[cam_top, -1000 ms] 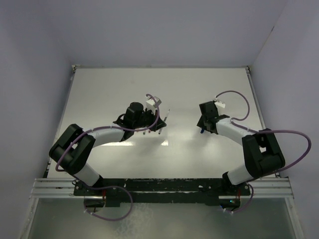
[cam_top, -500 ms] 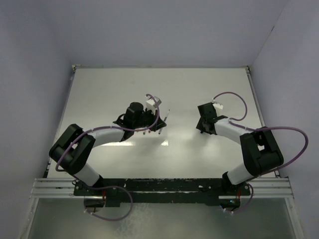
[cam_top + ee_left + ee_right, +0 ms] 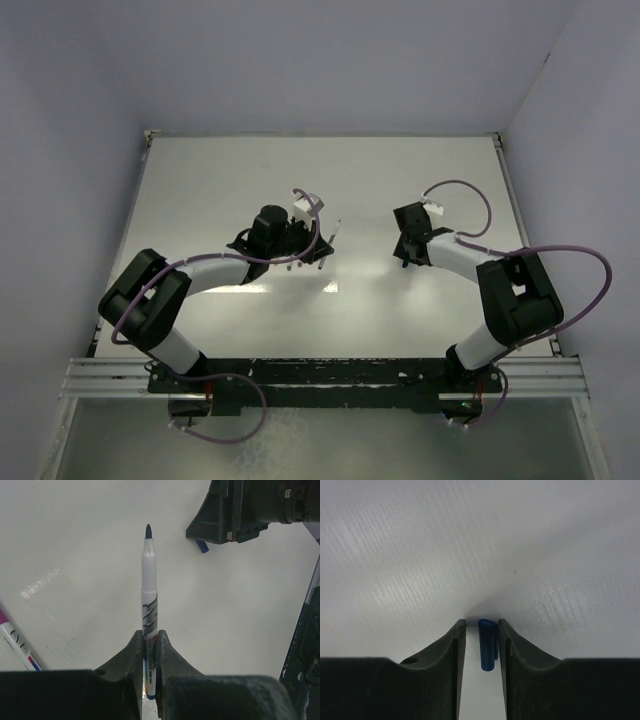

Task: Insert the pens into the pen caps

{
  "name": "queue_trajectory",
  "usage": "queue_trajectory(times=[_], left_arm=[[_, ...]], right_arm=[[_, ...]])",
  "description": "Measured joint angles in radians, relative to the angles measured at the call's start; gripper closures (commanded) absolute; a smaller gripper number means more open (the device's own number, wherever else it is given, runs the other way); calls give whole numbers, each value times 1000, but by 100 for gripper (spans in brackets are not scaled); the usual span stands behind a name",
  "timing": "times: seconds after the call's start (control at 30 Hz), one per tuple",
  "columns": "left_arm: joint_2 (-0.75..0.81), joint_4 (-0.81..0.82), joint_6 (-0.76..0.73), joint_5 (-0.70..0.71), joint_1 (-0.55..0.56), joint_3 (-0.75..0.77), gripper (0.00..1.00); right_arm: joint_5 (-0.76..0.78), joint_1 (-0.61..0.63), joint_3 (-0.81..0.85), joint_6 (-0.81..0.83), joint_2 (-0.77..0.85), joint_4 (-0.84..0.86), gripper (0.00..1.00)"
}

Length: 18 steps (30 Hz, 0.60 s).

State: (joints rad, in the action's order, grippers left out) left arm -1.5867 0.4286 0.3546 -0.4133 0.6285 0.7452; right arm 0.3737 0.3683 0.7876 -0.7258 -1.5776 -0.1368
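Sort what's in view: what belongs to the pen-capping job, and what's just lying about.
Job:
blue-tipped pen, clamped in the left gripper
dark blue cap, between the fingers of the right gripper

Lying about:
second pen with pink markings, lying on the table
shiny tape-like patch on the table

Smooth, glossy white plastic on the pen [image 3: 148,580], printed label [image 3: 150,612] toward six o'clock. Matt black plastic, faintly grainy, on left hand [image 3: 150,636] and right hand [image 3: 481,625]. Satin dark-blue plastic on the pen cap [image 3: 487,647]. Finely ribbed table [image 3: 395,540], soft sheen toward ten o'clock.
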Motion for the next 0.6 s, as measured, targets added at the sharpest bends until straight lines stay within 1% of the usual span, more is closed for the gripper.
queue_trajectory(times=[0.2,0.4,0.53,0.6], left_arm=[[0,0,0,0,0,0,100],[0,0,0,0,0,0,100],[0,0,0,0,0,0,100],[0,0,0,0,0,0,100]], right_arm=[[-11,6,5,4,0,-20,62],[-26,6,16,16,1,-57,63],[-26,6,22,23,-2,-75,68],[-26,6,30,27,-7,-87,75]])
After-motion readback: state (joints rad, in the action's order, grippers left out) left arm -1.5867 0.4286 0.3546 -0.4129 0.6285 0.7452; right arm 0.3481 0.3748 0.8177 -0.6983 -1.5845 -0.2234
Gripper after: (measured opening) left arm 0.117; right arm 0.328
